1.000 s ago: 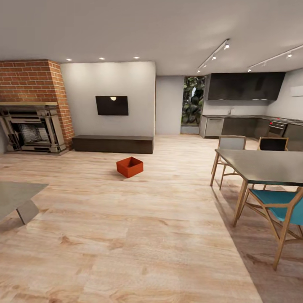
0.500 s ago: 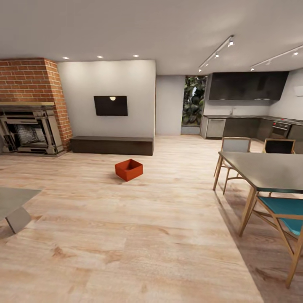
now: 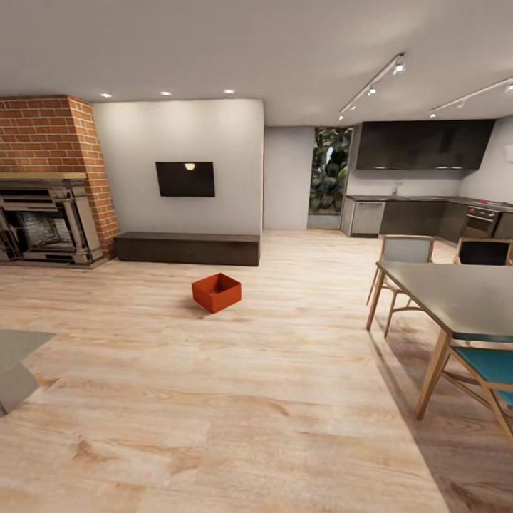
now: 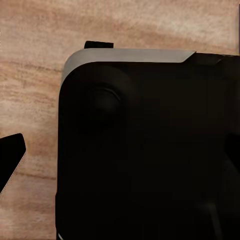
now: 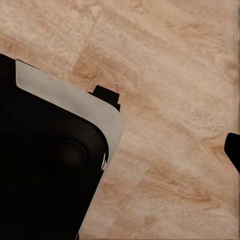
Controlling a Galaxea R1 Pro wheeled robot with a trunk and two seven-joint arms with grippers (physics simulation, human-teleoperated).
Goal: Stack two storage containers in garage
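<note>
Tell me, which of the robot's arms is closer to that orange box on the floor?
Left, perhaps, though barely: the storage container sits far ahead, slightly left of the head view's middle. Both wrist cameras face wood floor beside the robot's dark body, well short of it.

In the left wrist view the robot's body (image 4: 150,150) is a large matte black block with rounded corners, a pale grey band along its upper edge and a shallow round dimple in its face. In the right wrist view the same black housing (image 5: 45,170) carries a grey-white rim, with a small black tab (image 5: 107,95) projecting past it.
</note>
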